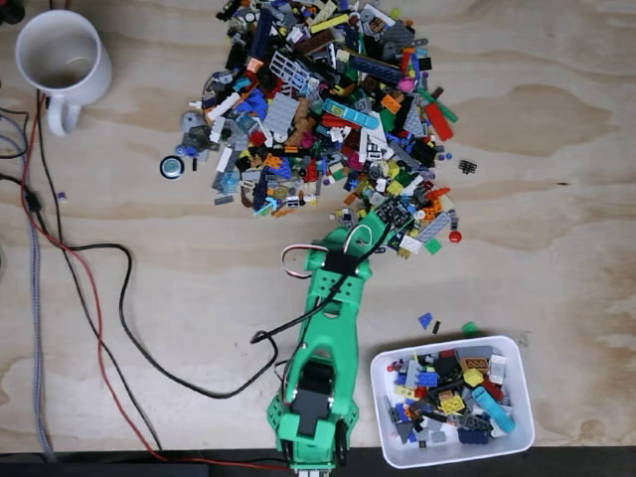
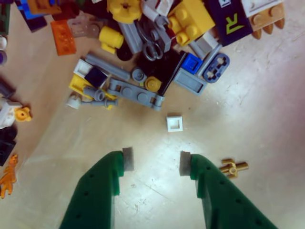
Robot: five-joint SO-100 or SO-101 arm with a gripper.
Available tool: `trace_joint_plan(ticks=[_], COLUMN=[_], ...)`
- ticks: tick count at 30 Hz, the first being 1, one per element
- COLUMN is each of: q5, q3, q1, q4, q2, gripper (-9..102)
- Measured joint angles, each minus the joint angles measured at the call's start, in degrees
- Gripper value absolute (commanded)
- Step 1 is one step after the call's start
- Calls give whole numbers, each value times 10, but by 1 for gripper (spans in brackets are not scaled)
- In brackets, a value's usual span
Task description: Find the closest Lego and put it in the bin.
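Pale plywood tabletop [image 1: 556, 109] carries a Lego pile [image 1: 328, 109] far, white bin [image 1: 390, 449] near-right, mug [image 1: 62, 55] far-left; green gripper [image 2: 156, 162] hangs spread over a small white tile [image 2: 174, 123].

A pale plywood tabletop [image 1: 556, 129] with visible grain and knots, evenly and brightly lit.

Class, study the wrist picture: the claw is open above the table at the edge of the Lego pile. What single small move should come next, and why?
Probably ease the claw forward and down to straddle the small white square piece. It lies alone on the bare wood just ahead of the open gap, apart from the pile, so it looks the nearest and easiest to pinch. The claw holds nothing yet.
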Motion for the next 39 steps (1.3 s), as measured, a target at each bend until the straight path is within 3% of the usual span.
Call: trace_joint_plan(ticks=[39], q5=[-42], q3=[21], q1=[29], q4=[-97], q2=[-79], gripper=[8])
